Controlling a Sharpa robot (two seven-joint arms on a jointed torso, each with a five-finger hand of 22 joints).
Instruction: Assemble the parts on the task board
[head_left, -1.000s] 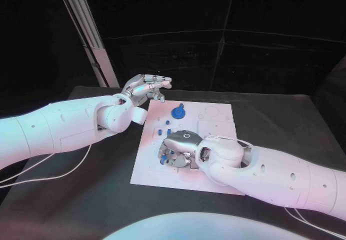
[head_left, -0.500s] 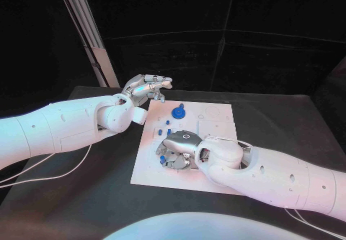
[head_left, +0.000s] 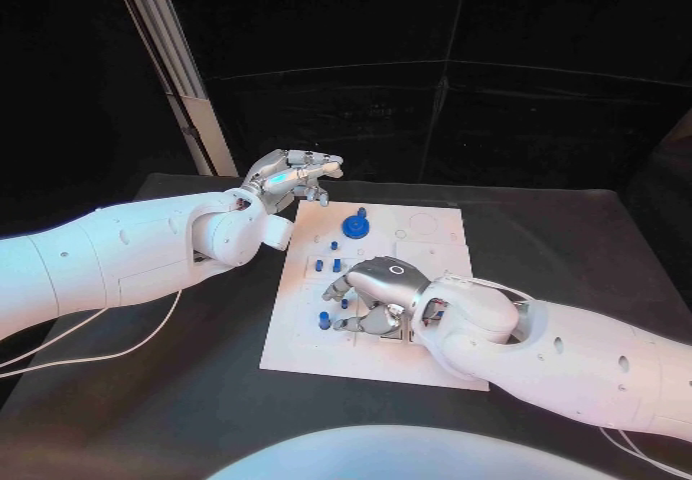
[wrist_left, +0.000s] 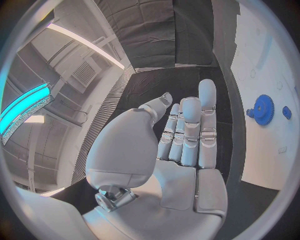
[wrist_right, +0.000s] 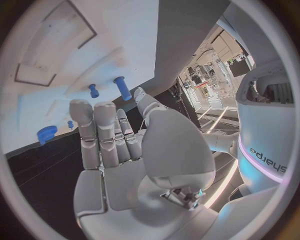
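Head view: black table (head_left: 173, 400) underneath all, white task board (head_left: 433, 225) flat at its middle. Left arm in from the near left, ending in the left hand (head_left: 293, 175) raised beyond the board's far left corner, well clear of the plate; in the left wrist view, left hand fingers (wrist_left: 187, 130) straight and side by side, palm bare, nothing held. Right arm across the board's near right part, right hand (head_left: 378, 295) low over the board's middle, palm down; in the right wrist view, fingers extended together with nothing between them and the thumb, so empty by the look of it, though contact with the plate impossible to judge. Blue gear (head_left: 356, 227) on the far half of the board, flat disc with a raised hub. Blue pegs next: a small cluster (head_left: 329, 265) between gear and right hand, one more peg (head_left: 323, 320) standing just beside the right hand's fingertips on the left-arm side. Likely handling: hard moulded plastic, light, stiff, rather smooth, apt to topple or skid if nudged sideways. Best hold for a peg probably a thumb-and-finger pinch on the upper shaft, kept upright; for the gear, by the hub or opposite rim edges. Assembly seemingly partway, several pegs not yet seated.
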